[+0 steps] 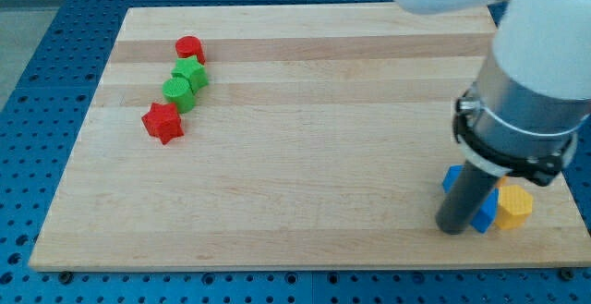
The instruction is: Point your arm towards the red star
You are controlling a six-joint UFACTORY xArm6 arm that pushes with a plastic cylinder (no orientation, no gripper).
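Now my tip (452,227) touches blue block (484,213) (low right).

The surface (314,128) is pale wood with lighter and darker lengthwise bands of grain, and it lies on a blue base (37,73) dotted with rows of small dark holes. At the view's left the red star (162,122) and a red cylinder (189,49) are bright red, with two bright green blocks (185,82) between them. At the view's right the arm is white above a grey collar with a black ring, my tip (452,227) is dark, nearly black, and beside it show what seem to be two blue blocks (484,213) and a yellow-orange block (513,206)
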